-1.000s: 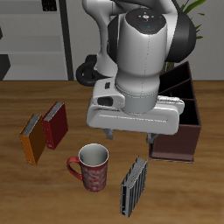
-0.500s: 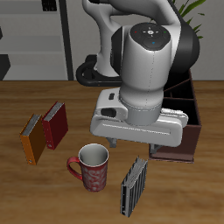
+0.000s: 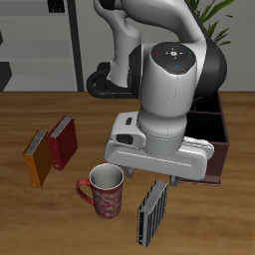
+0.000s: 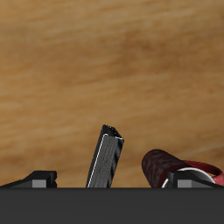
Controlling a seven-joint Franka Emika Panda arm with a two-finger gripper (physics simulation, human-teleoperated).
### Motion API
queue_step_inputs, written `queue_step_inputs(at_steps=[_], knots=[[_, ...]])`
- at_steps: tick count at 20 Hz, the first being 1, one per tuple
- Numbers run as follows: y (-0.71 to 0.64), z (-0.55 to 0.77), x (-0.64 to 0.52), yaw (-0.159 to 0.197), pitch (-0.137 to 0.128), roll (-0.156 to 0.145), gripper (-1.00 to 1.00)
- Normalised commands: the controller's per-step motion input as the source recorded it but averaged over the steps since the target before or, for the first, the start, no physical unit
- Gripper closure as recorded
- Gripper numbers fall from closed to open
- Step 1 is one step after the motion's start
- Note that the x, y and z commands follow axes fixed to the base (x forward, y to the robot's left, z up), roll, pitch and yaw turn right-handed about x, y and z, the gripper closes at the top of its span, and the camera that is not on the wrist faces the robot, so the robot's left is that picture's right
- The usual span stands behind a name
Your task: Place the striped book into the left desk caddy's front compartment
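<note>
The wooden surface (image 3: 30, 214) carries everything here, and the left desk caddy (image 3: 218, 139), a dark reddish-brown open-topped box with inner dividers, serves as the landmark; much of it is hidden behind the robot's arm. The striped book (image 3: 152, 210) stands upright on its edge, nearer the surface's front edge than the caddy and just in front of it, apart from it. The gripper (image 3: 159, 180) hangs directly above the book's top edge, not touching it. In the wrist view both fingertips (image 4: 39, 178) sit well apart, one to each side of the book (image 4: 106, 157), so the jaws are spread and hold nothing.

The book is thin and dark grey, with fine pale stripes across its cover and a lighter band along its edge. I judge it light and stiff, yet tippy on so narrow a base, with smooth covers that may slip. The best hold would be across its thickness near the top edge, the fingers pressing flat on both covers.

A red patterned mug (image 3: 103, 189) stands beside the book, farther from the caddy.
</note>
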Motion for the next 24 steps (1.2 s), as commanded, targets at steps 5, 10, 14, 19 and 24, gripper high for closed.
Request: queue_step_inputs(at_steps=[5, 10, 14, 19, 24], knots=[[-0.08, -0.32, 0.04, -0.025, -0.001, -0.038, -1.0], [-0.01, -0.26, 0.01, -0.029, 0.0, -0.022, -1.0], [0.02, -0.24, 0.02, -0.014, 0.006, -0.019, -1.0], [0.04, -0.28, 0.02, 0.002, 0.017, 0.008, -1.0], [0.01, -0.23, 0.04, -0.006, 0.033, 0.013, -1.0]])
